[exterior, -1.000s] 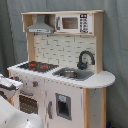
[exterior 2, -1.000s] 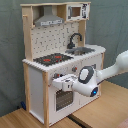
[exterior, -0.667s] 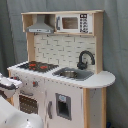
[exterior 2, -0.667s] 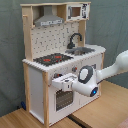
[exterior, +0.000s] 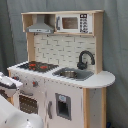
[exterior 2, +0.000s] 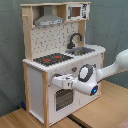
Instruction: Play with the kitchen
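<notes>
The kitchen [exterior: 60, 65] stood upright against a grey curtain [exterior: 12, 35] in both exterior views, on a light-wood floor [exterior 2: 15, 120] that showed only in the second exterior view. It filled most of each frame. Its base was cut off by the lower edge of the first exterior view.

On the counter: stovetop [exterior 2: 52, 59] with red rings, sink [exterior: 72, 74] with black faucet [exterior: 85, 59]. Above them: grey hood [exterior: 40, 25] and microwave [exterior: 72, 23] on the top shelf. The microwave's keypad was too blurred to read.

The arm [exterior 2: 112, 67] entered from the second exterior view's right, white, with a round joint showing a small blue light. The gripper [exterior 2: 56, 82] sat in front of the oven door [exterior 2: 62, 97], at the level of the knob panel just below the counter edge. Its body hid part of that panel and the door's top edge. I could not tell whether the fingers were parted or closed, nor whether they touched the kitchen front.

In the first exterior view the gripper [exterior: 10, 85] showed only partly at the first exterior view's left edge, overlapping the oven side of the front. A large white blurred shape [exterior: 17, 117] filled that frame's lower left corner, too indistinct to identify. A small panel with a dark recess [exterior: 62, 106] sat on the lower cupboard door.
</notes>
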